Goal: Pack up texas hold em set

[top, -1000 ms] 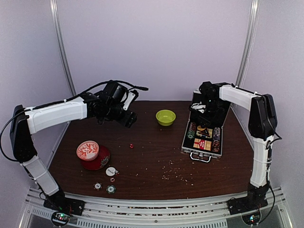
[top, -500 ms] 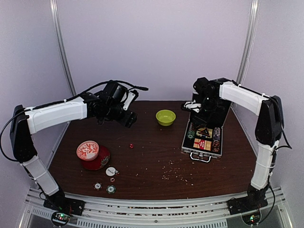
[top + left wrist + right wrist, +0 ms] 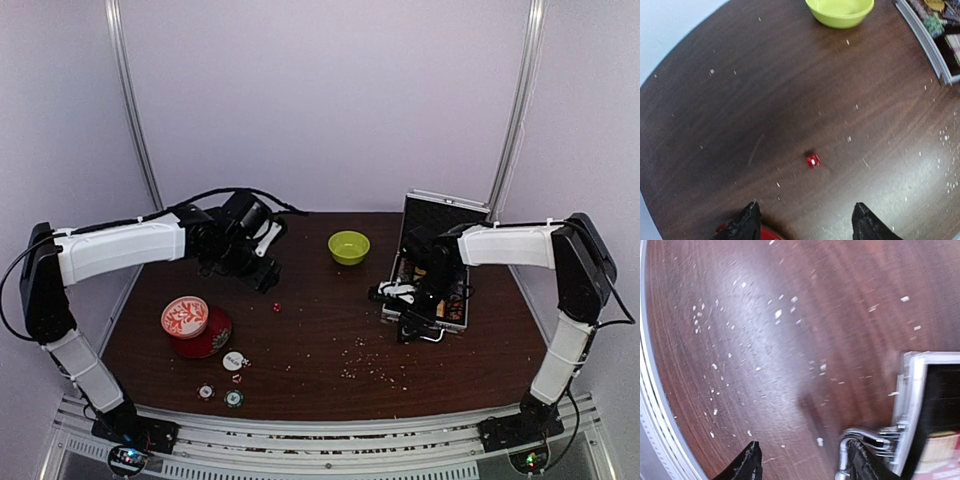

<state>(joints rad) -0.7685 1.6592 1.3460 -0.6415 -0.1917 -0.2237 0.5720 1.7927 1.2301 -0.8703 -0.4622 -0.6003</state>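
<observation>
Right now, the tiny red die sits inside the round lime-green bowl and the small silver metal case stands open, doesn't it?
Not inside: the tiny red die lies on the brown wooden table, apart from the round lime-green bowl, as the left wrist view shows. The small silver metal case does stand open.

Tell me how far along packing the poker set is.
Partly done: cards and chip rows sit in the open case. In hand: the left gripper, open, hovers over the red die; the right gripper, open and empty, is by the handle. Left: loose chips near the front, closing the lid.
</observation>
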